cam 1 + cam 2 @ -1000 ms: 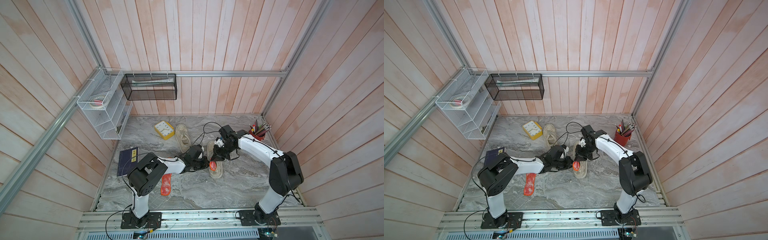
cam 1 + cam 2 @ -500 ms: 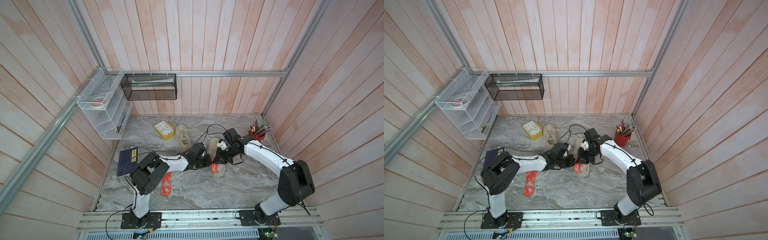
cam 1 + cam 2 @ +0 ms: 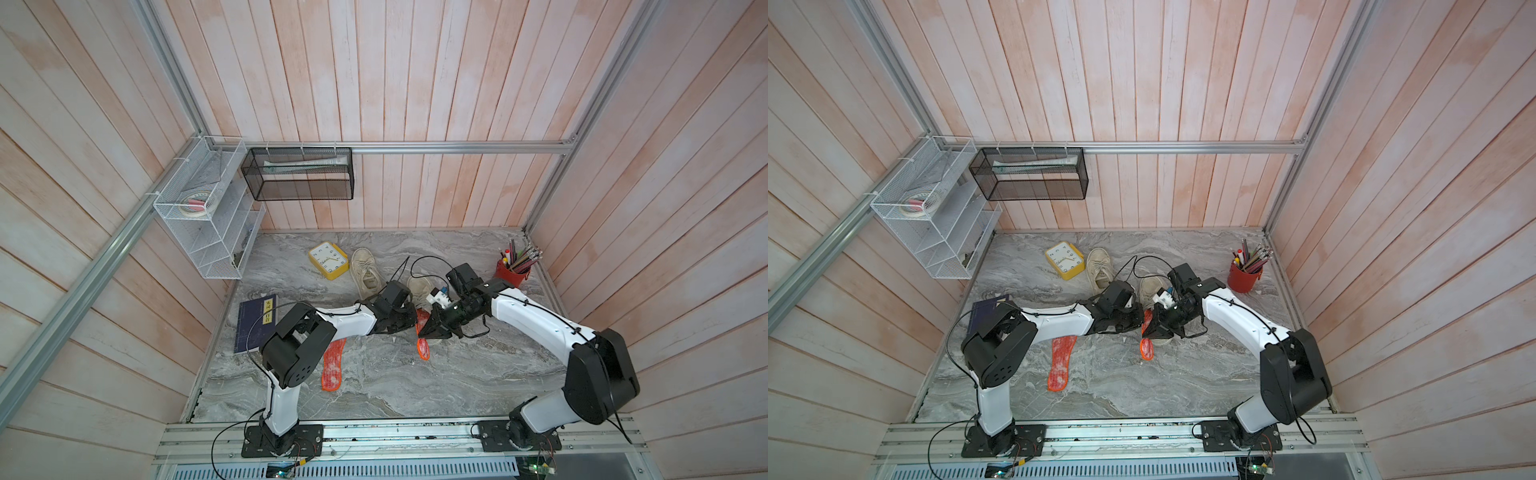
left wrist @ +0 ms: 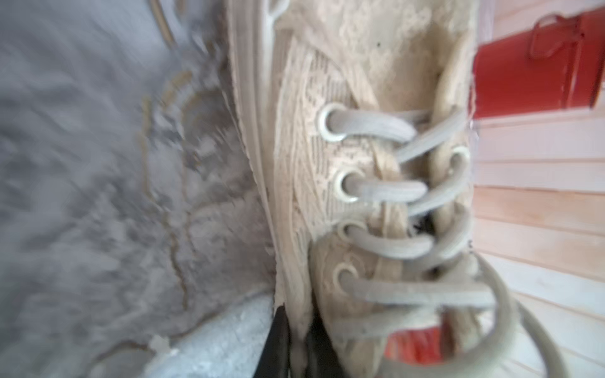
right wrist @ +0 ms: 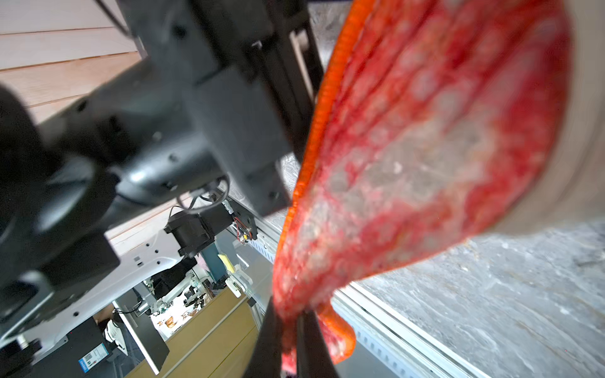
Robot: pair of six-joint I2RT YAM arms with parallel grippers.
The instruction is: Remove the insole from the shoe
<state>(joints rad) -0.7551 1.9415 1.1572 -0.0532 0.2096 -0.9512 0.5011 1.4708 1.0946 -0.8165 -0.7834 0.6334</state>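
Observation:
A beige lace-up shoe (image 3: 419,287) (image 3: 1149,288) lies mid-table between both arms. My left gripper (image 3: 409,322) (image 3: 1136,318) (image 4: 296,327) is shut on the shoe's (image 4: 360,163) side wall near the collar. A red-orange insole (image 3: 423,348) (image 3: 1146,348) (image 5: 425,131) sticks partly out of the shoe's opening, its free end curling toward the table's front. My right gripper (image 3: 420,333) (image 3: 1144,333) (image 5: 289,327) is shut on the insole's end. The rest of the insole is hidden inside the shoe.
A second beige shoe (image 3: 365,270) and a yellow clock (image 3: 328,259) sit behind. Another red insole (image 3: 333,368) lies by the left arm, a blue book (image 3: 255,324) at the left edge, a red pencil cup (image 3: 513,272) at back right. Wire shelves (image 3: 208,216) hang on the left wall.
My right gripper has drawn the insole further out of the shoe, toward the front. The left gripper has stayed clamped on the shoe and shifted slightly with it.

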